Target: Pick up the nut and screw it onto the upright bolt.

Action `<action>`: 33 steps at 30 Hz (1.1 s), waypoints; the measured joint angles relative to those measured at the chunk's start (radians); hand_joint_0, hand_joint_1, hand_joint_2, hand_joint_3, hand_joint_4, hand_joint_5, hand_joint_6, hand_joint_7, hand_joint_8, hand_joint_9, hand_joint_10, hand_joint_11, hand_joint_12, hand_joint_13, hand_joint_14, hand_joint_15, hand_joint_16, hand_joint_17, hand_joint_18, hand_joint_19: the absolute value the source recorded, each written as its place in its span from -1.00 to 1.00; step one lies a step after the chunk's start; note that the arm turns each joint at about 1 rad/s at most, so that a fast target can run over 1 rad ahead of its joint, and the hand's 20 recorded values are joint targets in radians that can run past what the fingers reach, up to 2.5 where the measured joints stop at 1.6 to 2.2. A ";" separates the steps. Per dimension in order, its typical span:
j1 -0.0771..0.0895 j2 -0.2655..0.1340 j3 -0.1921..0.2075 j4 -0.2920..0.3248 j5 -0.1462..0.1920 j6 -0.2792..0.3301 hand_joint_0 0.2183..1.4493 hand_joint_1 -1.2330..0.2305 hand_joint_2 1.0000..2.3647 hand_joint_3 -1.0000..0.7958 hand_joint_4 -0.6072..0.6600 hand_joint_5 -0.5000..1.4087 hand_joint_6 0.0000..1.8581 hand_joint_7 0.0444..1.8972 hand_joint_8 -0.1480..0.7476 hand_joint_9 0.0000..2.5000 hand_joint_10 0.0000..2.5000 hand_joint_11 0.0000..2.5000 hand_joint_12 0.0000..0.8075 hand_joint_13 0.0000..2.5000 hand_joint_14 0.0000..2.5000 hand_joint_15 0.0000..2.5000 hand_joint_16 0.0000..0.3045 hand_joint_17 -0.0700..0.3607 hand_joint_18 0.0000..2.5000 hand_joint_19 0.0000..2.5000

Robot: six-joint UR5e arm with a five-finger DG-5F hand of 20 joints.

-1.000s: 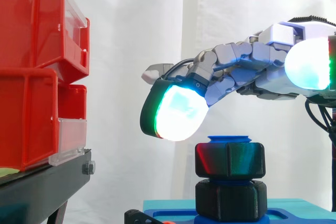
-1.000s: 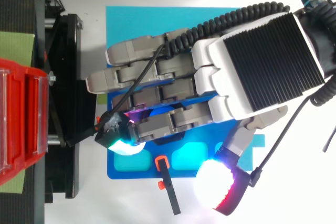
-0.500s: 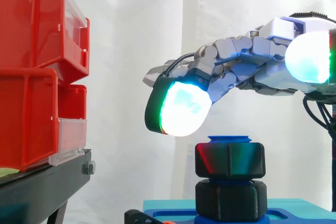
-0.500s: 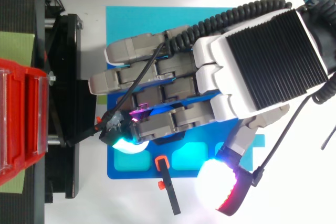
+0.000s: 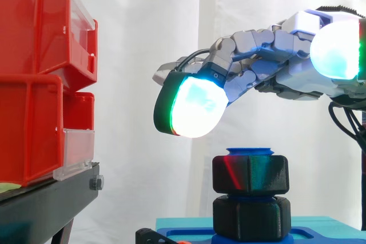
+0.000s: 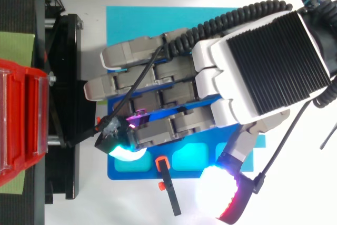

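We have the hand (image 5: 269,64) hovering open, its fingers stretched forward and only gently bent, holding nothing. The black nut (image 5: 250,174) sits directly below the fingers, clear of them. It is already threaded on the upright blue bolt (image 5: 250,152), whose top just shows above it. Under the nut, lower on the same bolt, is a second black hex piece (image 5: 250,217). We cannot tell whether any gap is left between the two.

We judge the step in hand to be coming down onto the nut and turning it tighter. The foremost glowing fingertip (image 5: 194,107) hangs ahead of the nut, and the thumb pad (image 5: 337,52) sits well behind it. So we want the bolt's axis centred between those two before we descend.

We lower straight down, then close finger and thumb onto opposite flats rather than corners. We grip lightly and twist about the bolt's own axis. Any sideways push would bind the thread or rock the blue base (image 6: 131,22) under the palm. The red bins (image 5: 34,72) beyond the fingertips are well apart and pose little risk.
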 measured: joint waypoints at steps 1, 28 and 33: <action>0.002 0.000 0.000 -0.001 0.004 0.002 -0.54 0.51 -1.00 -0.44 0.26 -0.49 -0.46 -0.16 -0.34 -0.46 -1.00 -1.00 -0.38 -0.81 -1.00 -1.00 -0.80 -0.36 -1.00 -1.00; 0.031 0.000 -0.096 0.112 0.058 0.032 -0.56 0.44 -1.00 -0.44 0.27 -0.53 -0.46 -0.20 -0.28 -0.50 -1.00 -1.00 -0.34 -0.82 -1.00 -1.00 -0.79 -0.34 -1.00 -1.00; 0.027 0.000 -0.096 0.114 0.058 0.032 -0.56 0.58 -1.00 -0.44 0.22 -0.50 -0.46 -0.18 -0.36 -0.46 -1.00 -1.00 -0.40 -0.80 -1.00 -1.00 -0.79 -0.35 -1.00 -1.00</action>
